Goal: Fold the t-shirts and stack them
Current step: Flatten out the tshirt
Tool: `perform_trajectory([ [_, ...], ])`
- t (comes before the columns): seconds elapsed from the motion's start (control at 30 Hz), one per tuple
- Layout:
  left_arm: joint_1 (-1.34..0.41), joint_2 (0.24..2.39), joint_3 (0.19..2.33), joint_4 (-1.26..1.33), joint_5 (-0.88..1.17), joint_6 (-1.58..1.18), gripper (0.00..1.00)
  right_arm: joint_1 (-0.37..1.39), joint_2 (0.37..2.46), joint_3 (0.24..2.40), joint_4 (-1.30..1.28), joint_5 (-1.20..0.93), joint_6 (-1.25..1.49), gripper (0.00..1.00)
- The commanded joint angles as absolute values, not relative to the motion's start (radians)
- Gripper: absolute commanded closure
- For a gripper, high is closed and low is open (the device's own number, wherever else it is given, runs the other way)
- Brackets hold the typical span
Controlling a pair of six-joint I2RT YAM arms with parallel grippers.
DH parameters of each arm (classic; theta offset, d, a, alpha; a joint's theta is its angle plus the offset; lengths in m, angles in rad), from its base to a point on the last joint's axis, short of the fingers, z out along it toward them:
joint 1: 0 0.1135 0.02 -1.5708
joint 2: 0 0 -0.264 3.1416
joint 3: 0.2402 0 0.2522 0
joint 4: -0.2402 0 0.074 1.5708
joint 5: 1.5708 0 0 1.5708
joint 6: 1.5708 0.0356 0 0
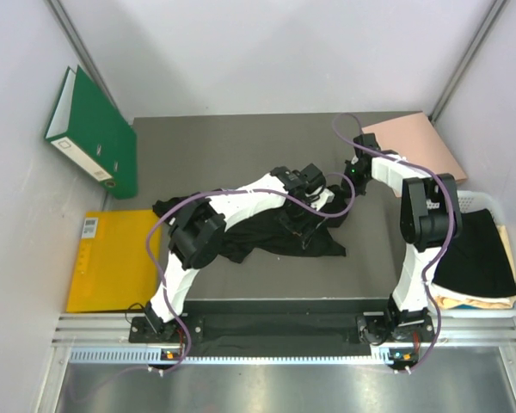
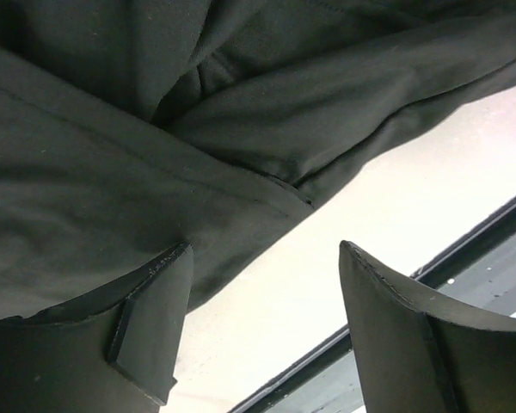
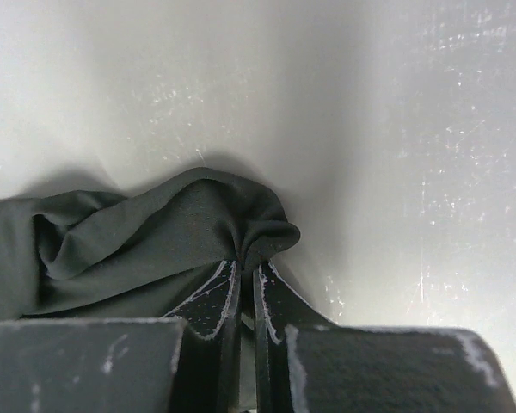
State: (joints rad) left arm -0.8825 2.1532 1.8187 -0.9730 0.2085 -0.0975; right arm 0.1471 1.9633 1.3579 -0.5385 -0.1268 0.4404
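Observation:
A crumpled black t-shirt (image 1: pixel 262 231) lies across the middle of the dark tabletop. My right gripper (image 1: pixel 349 189) is at its far right corner; in the right wrist view this gripper (image 3: pixel 248 268) is shut on a bunched fold of the black t-shirt (image 3: pixel 155 232). My left gripper (image 1: pixel 304 222) hangs over the shirt's right part. The left wrist view shows it (image 2: pixel 265 251) open, with bare table between its fingers and the black t-shirt's hem (image 2: pixel 155 155) running behind the left finger (image 2: pixel 159 318). More black t-shirts (image 1: pixel 475 254) lie folded in the basket on top of a cream-yellow one (image 1: pixel 464 302).
The white basket (image 1: pixel 492 200) stands at the right edge. A salmon-pink folder (image 1: pixel 417 142) lies at the back right. A green binder (image 1: pixel 95 133) leans at the back left, with a yellow folder (image 1: pixel 112 258) in front of it. The table's near rail (image 2: pixel 464 249) runs close by.

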Motion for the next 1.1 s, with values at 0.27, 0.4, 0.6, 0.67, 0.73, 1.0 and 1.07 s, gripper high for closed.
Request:
perform_trajectory([
  [0.27, -0.890, 2.210, 1.804, -0.954, 0.206, -0.089, 0.29, 0.130, 1.967, 1.385, -0.494, -0.137, 0.437, 0.98],
  [0.4, -0.891, 2.221, 1.799, -0.951, 0.203, -0.087, 0.50, 0.127, 1.965, 1.371, -0.485, -0.140, 0.436, 0.98],
  [0.6, -0.893, 2.175, 1.798, -0.965, 0.051, -0.120, 1.00, 0.127, 1.951, 1.350, -0.476, -0.149, 0.439, 0.98],
  [0.67, -0.888, 2.148, 1.799, -0.979, -0.048, -0.141, 1.00, 0.127, 1.944, 1.338, -0.472, -0.147, 0.439, 0.98],
  [0.73, -0.876, 2.099, 1.798, -0.994, -0.118, -0.170, 1.00, 0.126, 1.931, 1.330, -0.471, -0.146, 0.439, 0.98],
  [1.0, -0.680, 1.958, 1.746, -1.022, -0.219, -0.232, 1.00, 0.117, 1.908, 1.296, -0.469, -0.146, 0.416, 0.97],
  [1.07, -0.597, 1.953, 1.703, -1.005, -0.181, -0.236, 1.00, 0.118, 1.910, 1.292, -0.471, -0.150, 0.416, 0.97],
])
